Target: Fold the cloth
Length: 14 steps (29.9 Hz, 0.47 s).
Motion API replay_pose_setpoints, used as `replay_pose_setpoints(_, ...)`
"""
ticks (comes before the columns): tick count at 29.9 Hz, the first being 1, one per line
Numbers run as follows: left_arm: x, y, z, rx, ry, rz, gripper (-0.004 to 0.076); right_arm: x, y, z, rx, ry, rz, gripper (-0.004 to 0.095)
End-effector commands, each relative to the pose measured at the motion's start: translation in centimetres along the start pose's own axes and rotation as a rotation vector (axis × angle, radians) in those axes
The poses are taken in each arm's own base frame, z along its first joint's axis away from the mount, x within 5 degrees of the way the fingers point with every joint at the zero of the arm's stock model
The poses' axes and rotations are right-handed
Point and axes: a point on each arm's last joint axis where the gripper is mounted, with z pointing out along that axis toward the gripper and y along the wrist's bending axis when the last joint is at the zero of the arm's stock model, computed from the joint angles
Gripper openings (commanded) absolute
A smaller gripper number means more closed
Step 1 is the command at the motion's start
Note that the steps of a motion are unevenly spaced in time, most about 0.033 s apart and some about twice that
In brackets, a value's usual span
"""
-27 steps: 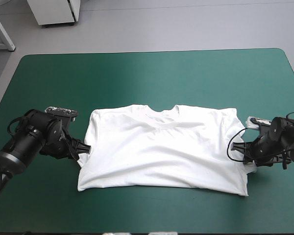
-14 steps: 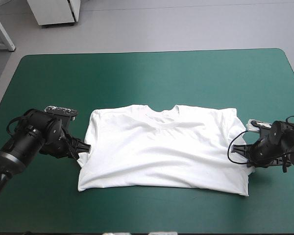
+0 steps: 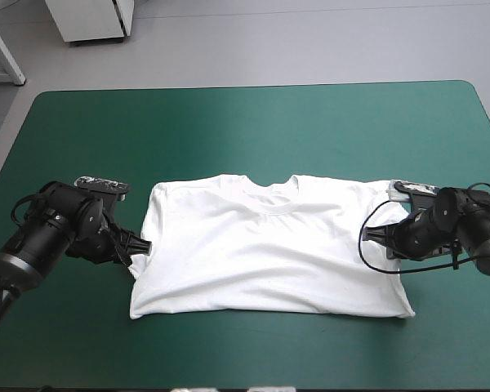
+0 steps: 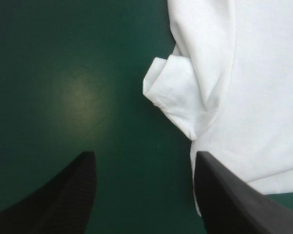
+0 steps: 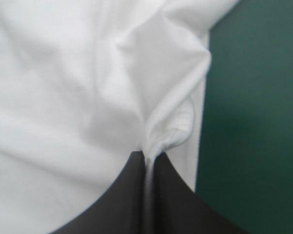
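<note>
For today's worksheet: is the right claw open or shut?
Shut on the T-shirt: the right claw pinches white fabric between nearly touching fingers.

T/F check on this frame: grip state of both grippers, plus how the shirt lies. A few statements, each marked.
1. The right gripper is shut on the T-shirt. True.
2. The left gripper is shut on the T-shirt too. False: it is open at the shirt's edge, near a rolled sleeve.
3. The T-shirt lies spread flat, collar toward the far edge. True.
4. Part of the T-shirt hangs off the near edge. False: it lies wholly on the teal-green cover.
</note>
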Motion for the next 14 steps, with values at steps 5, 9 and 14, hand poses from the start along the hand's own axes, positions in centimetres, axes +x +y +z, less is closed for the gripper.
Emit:
replay_pose_setpoints(5,0.0,0.3,-1.3,-0.005,-0.029,-0.03,0.043,-0.8,3.3,0.7,-0.098,-0.027,-0.049,-0.0013)
replay_pose_setpoints(9,0.0,0.3,-1.3,-0.005,-0.027,-0.03,0.043,-1.2,3.4,3.2,-0.112,0.046,-0.011,-0.0012)
replay_pose_setpoints(14,0.0,0.3,-1.3,-0.005,-0.027,-0.03,0.043,-1.5,3.8,4.6,-0.164,0.079,-0.017,0.0126)
